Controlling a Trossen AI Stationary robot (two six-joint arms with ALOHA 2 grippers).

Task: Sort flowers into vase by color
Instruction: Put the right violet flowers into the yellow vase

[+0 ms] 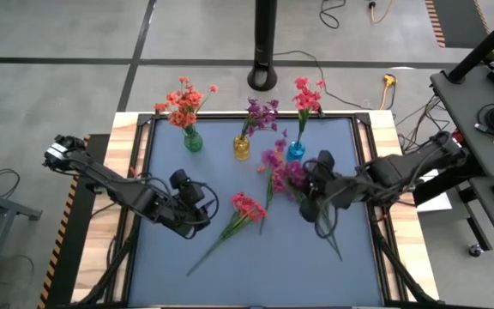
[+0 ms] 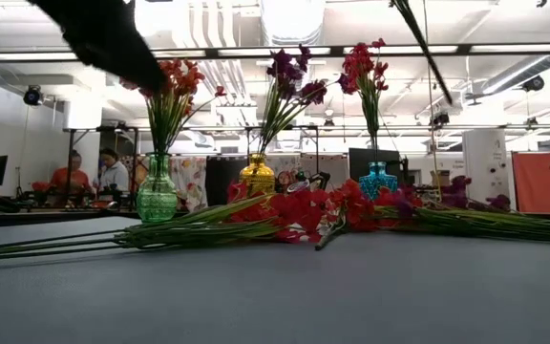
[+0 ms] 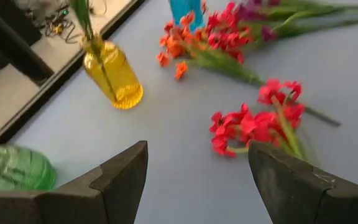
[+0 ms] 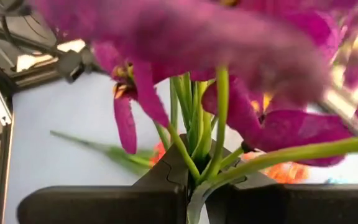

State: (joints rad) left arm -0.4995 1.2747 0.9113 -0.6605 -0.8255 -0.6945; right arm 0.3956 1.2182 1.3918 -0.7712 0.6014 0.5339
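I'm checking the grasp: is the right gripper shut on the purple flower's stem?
Shut. The right gripper's fingers meet around the purple flower's green stems in the right wrist view.

Overhead straight down, low level across; both sharing three vases (image 1: 241, 148).

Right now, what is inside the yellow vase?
The yellow vase holds one purple flower spray on green stems, upright. Through the glass the stems show faintly in the left wrist view; whether there is water cannot be seen.
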